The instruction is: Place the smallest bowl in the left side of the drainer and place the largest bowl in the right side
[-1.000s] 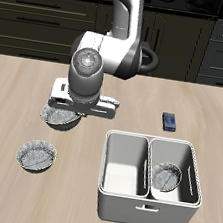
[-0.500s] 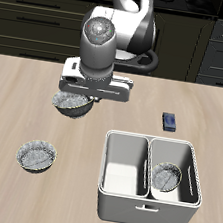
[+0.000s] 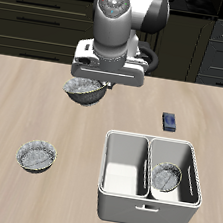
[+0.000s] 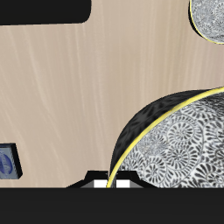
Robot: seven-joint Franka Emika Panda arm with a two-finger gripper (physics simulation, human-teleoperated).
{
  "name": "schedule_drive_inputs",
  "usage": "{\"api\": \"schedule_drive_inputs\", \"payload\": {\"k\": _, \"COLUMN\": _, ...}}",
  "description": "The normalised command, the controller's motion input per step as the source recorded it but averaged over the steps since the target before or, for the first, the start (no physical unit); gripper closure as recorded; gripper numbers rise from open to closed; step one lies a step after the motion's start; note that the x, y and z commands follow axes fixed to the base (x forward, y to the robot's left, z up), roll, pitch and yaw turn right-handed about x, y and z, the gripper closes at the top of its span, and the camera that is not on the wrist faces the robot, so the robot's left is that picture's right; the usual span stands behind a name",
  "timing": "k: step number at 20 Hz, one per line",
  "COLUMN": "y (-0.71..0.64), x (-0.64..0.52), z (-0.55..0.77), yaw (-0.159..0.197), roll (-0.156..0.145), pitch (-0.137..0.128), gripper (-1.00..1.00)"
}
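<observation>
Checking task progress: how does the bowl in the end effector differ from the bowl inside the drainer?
The held bowl is wider, lifted above the table and tilted; the small bowl is narrower and rests in one drainer compartment. Both are grey and speckled.

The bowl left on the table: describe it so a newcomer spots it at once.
Start at the grey two-compartment drainer near the table's front edge. Beside it, apart on the bare wood, sits a shallow speckled grey bowl. Unlike the others, it is neither inside the drainer nor lifted by the gripper.
</observation>
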Motion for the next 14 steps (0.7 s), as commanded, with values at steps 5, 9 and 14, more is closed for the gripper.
{"api": "schedule_drive_inputs", "payload": {"k": 5, "y": 0.2, "x": -0.02, "z": 0.35, "yaw": -0.002, "roll": 0.007, "pitch": -0.027, "gripper": 1.0}}
{"api": "schedule_drive_inputs", "payload": {"k": 9, "y": 0.23, "x": -0.03, "z": 0.34, "yaw": 0.011, "roll": 0.027, "pitch": -0.036, "gripper": 1.0}}
{"api": "schedule_drive_inputs", "payload": {"k": 14, "y": 0.22, "x": 0.07, "z": 0.25, "yaw": -0.005, "roll": -0.011, "pitch": -0.006, "gripper": 1.0}}
